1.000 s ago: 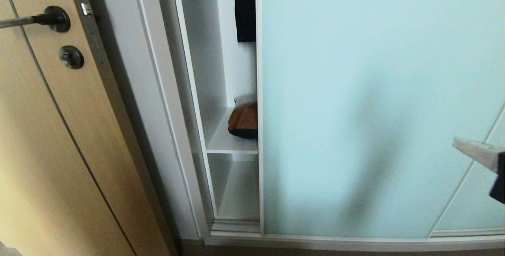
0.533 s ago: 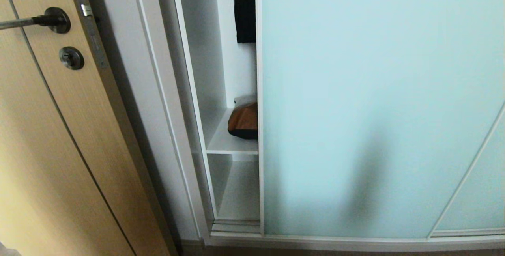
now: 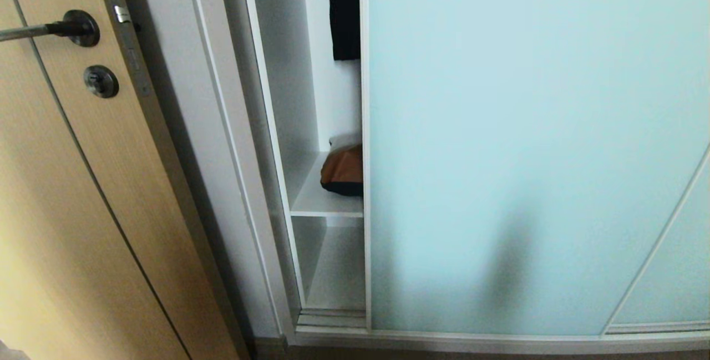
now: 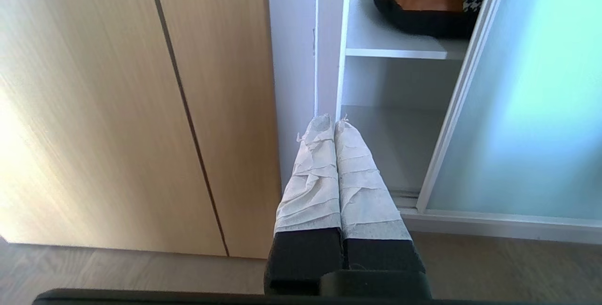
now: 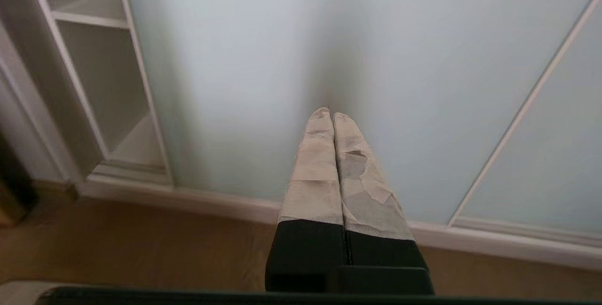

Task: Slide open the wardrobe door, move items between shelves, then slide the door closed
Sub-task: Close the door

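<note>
Two grippers pressed together, ours, empty: left gripper (image 4: 334, 119) lower centre of its frame, right gripper (image 5: 328, 113) before sliding wardrobe door (image 3: 527, 155). Door covers right of head frame, narrow gap left of centre. Cushion (image 3: 344, 170) sits on upper shelf (image 3: 319, 199) in gap.

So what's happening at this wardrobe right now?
Nothing is being handled. The sliding wardrobe door covers most of the opening, leaving a narrow gap at its left. In that gap the cushion lies on a white shelf. The left gripper and right gripper are empty, jaws shut, low before the wardrobe.
</note>
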{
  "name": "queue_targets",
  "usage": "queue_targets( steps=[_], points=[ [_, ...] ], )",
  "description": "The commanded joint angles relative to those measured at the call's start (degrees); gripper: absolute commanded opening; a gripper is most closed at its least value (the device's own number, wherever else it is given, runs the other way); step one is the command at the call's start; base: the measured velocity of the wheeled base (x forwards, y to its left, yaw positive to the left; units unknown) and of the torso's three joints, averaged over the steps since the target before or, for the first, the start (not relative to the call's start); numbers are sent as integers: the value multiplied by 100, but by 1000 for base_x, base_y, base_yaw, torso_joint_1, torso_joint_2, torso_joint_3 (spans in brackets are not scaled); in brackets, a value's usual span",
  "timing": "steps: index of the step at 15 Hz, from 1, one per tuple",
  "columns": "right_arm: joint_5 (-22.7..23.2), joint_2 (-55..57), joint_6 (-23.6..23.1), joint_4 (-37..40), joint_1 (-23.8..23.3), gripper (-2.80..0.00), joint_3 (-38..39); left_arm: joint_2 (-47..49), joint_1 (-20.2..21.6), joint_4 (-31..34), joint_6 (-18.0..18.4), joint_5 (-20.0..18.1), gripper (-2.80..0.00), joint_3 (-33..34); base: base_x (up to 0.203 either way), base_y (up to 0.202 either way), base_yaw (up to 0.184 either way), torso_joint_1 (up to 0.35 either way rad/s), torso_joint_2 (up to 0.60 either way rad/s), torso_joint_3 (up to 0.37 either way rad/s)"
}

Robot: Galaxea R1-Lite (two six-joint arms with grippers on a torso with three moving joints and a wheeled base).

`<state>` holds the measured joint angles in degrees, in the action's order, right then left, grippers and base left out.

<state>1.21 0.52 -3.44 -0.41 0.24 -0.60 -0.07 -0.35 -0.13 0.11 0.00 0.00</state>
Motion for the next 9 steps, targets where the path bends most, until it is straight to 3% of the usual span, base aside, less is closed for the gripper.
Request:
queue_targets(
  steps=[1,9],
  points=[
    [2,-69,-10,33,2,-280,69,7,0,-4,3,0,-280,9,0,0,0,0,0,0],
    [11,-69,168,24,2,-280,68,7,0,-4,4,0,-280,9,0,0,0,0,0,0]
  ],
)
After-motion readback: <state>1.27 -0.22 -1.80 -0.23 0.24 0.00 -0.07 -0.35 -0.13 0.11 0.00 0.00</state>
